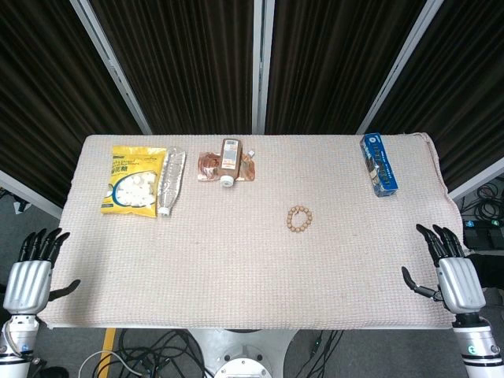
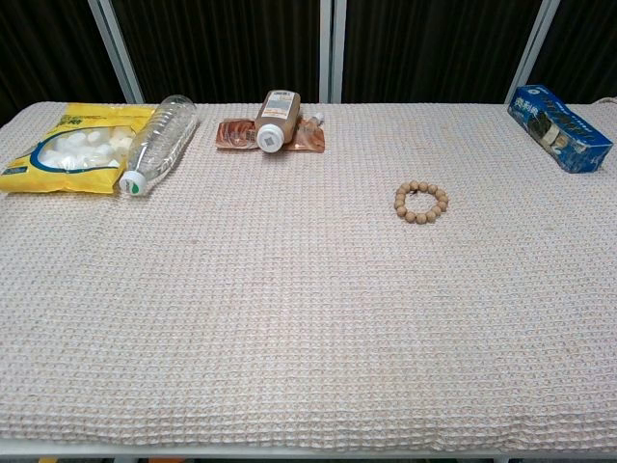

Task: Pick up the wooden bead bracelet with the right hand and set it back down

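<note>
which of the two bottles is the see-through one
The clear bottle lying beside the yellow bag at the table's left. The other, a brown bottle with a white cap, lies on a pouch near the middle.

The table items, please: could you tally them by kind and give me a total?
Bracelets: 1, the wooden bead bracelet.
Bottles: 2, the clear plastic bottle and the brown bottle, both lying down.
Bags and pouches: 2, the yellow snack bag and the pouch under the brown bottle.
Boxes: 1, the blue box.
Total: 6
</note>
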`<action>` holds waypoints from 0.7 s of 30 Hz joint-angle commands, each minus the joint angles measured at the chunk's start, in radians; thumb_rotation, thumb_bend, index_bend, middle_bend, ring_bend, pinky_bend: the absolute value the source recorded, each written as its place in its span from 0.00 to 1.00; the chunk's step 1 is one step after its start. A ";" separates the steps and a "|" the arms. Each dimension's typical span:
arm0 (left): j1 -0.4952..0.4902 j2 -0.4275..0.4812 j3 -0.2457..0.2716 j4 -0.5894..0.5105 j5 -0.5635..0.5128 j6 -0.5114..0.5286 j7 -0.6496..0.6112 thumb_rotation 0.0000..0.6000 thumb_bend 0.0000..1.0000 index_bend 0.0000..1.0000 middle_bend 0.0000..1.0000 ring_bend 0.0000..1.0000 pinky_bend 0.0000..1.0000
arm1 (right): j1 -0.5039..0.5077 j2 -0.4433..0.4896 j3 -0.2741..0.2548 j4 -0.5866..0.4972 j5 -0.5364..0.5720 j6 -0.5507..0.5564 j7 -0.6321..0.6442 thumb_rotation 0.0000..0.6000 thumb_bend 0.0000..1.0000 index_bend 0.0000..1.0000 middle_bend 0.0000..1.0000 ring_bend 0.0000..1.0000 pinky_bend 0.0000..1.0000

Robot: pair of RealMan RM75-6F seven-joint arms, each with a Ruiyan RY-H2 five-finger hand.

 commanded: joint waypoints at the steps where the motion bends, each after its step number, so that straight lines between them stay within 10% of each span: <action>1: 0.000 0.002 -0.001 -0.002 -0.007 -0.007 -0.001 1.00 0.00 0.15 0.08 0.00 0.00 | 0.004 -0.001 0.005 0.000 -0.004 -0.011 0.001 0.53 0.31 0.01 0.13 0.00 0.00; 12: 0.000 0.006 0.000 -0.008 -0.006 -0.018 -0.019 1.00 0.00 0.15 0.08 0.00 0.00 | 0.148 -0.045 0.073 0.015 -0.002 -0.204 -0.022 0.75 0.31 0.03 0.19 0.00 0.00; 21: 0.006 0.012 0.001 -0.007 -0.026 -0.033 -0.039 1.00 0.00 0.15 0.08 0.00 0.00 | 0.396 -0.227 0.171 0.163 0.133 -0.531 -0.232 0.98 0.31 0.27 0.29 0.00 0.00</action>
